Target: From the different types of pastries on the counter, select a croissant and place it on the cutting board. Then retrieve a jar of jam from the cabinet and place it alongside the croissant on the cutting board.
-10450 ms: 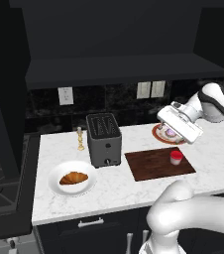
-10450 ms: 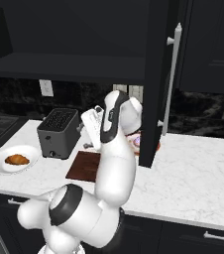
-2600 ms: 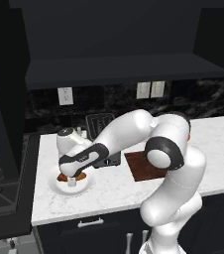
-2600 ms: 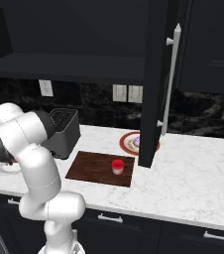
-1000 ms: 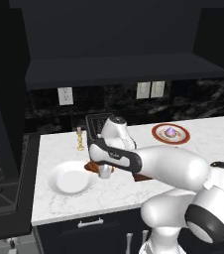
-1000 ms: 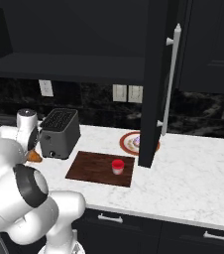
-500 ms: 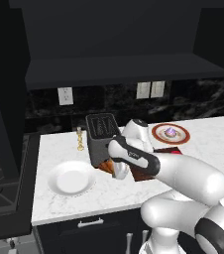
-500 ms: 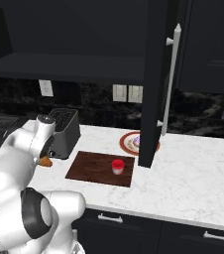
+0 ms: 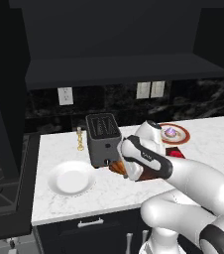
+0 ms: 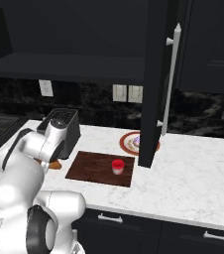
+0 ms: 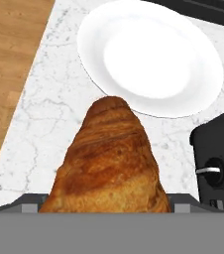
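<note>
Item, croissant (image 11: 109,163): lifted off the round white plate (image 9: 72,177), which now lies bare near the counter's (image 10: 198,173) left end; half a second ago I was nearer that plate, and I have since carried the pastry past the toaster (image 9: 103,139) front. Item, my gripper (image 9: 118,167): pinching the croissant just above the counter, finger tips hidden behind it. Item, cutting board (image 10: 94,167): to my right, jar of jam (image 10: 117,166) already standing on it. Judgement: croissant placement remains outstanding.
</note>
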### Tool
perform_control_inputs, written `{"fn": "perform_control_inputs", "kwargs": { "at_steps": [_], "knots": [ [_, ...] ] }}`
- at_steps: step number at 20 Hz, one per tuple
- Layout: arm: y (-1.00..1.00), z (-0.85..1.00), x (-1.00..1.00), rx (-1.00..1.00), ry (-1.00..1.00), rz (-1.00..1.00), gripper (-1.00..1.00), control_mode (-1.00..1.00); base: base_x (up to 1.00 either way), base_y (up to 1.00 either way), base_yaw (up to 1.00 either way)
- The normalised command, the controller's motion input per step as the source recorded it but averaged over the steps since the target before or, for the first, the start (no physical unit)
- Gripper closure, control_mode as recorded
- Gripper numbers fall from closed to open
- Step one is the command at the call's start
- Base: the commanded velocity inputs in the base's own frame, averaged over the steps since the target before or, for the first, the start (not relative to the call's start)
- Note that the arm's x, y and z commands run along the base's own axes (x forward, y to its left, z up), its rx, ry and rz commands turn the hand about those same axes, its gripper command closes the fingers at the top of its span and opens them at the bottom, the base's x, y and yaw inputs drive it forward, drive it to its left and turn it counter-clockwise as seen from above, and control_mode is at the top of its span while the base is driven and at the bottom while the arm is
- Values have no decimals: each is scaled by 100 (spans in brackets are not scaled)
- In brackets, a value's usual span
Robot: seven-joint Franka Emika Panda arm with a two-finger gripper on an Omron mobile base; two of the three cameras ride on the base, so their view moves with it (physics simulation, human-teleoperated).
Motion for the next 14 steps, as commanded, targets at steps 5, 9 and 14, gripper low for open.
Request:
{"fn": "perform_control_inputs", "kwargs": {
  "at_steps": [5, 9, 14],
  "knots": [
    [-29, 0, 0, 0, -3, 13, 100, -100, 0, 0, 0],
    [-28, 0, 4, 0, 0, 13, 100, -100, 0, 0, 0],
    [-35, 0, 16, 0, -2, 12, 100, -100, 0, 0, 0]
  ]
}}
